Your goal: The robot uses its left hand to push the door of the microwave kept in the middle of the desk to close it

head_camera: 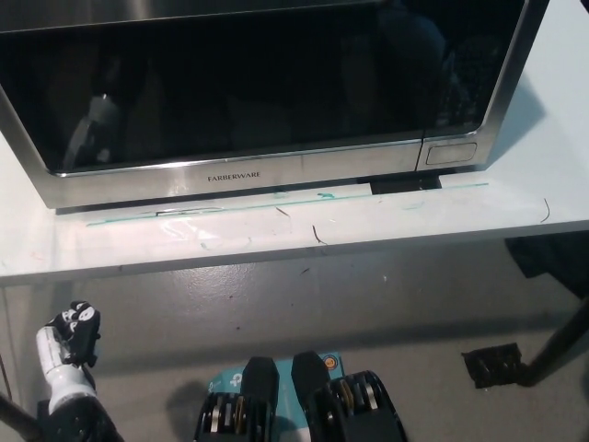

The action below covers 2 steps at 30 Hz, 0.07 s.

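Note:
The stainless microwave [258,170] fills the top of the head view, standing on the white desk [276,235]. Its dark glass door [248,83] faces me and lies flat against the front, with no gap showing along its lower edge. A door button [451,153] sits at the lower right corner. My white left hand [67,348] hangs low at the lower left, below the desk's front edge and well apart from the microwave. My right hand is out of the picture.
The desk's front edge [276,262] runs across the middle, with grey floor [322,313] below it. A green tape line [276,198] marks the desk in front of the microwave. A black stand foot [502,366] rests on the floor at the lower right.

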### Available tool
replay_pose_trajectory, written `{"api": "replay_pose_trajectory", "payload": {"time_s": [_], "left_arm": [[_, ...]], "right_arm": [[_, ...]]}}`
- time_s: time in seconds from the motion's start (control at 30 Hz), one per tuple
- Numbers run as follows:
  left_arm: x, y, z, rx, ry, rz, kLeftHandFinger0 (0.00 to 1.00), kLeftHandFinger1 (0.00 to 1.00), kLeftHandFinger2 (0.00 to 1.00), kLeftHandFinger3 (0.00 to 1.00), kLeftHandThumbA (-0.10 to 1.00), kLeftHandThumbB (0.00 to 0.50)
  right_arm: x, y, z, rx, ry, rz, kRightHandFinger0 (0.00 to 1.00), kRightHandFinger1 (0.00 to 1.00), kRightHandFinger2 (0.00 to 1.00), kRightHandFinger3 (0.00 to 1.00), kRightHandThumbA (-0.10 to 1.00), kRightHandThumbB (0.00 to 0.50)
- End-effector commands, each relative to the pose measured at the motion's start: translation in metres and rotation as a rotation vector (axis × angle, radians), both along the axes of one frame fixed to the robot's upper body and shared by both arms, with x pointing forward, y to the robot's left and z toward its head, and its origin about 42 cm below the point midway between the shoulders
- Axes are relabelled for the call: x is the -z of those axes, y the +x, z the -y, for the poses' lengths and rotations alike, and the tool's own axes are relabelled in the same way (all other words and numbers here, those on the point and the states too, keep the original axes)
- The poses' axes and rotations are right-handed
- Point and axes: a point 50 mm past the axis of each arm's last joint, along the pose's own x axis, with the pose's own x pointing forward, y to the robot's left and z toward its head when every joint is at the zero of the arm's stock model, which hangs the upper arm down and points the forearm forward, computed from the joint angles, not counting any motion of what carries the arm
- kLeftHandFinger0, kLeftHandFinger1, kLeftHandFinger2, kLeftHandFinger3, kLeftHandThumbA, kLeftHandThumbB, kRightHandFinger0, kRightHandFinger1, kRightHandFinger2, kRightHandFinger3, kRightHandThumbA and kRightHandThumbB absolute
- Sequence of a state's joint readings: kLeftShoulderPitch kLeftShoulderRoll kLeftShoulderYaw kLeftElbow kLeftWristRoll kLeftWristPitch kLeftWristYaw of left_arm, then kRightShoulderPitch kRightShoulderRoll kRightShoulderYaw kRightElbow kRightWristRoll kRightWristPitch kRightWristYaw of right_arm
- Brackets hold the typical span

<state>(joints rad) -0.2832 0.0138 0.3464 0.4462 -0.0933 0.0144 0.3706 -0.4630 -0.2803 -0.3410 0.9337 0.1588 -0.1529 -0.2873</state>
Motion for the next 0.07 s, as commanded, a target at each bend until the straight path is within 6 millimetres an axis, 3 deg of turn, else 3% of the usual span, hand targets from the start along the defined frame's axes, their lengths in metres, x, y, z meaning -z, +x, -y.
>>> {"api": "replay_pose_trajectory", "payload": {"time_s": [0.0, 0.03], "left_arm": [[-0.0184, 0.0115, -0.0036, -0.003, -0.005, 0.051, 0.0, 0.0, 0.13, 0.41, -0.1, 0.057], [-0.018, 0.0117, -0.004, -0.001, -0.005, 0.056, 0.0, 0.0, 0.13, 0.41, -0.1, 0.055]], "right_arm": [[-0.0248, 0.0194, 0.0058, 0.004, -0.061, 0.057, 0.67, 0.61, 0.61, 0.56, -0.06, 0.165], [-0.0255, 0.0199, 0.0054, 0.004, -0.055, 0.064, 0.67, 0.61, 0.61, 0.56, -0.07, 0.167]]}}
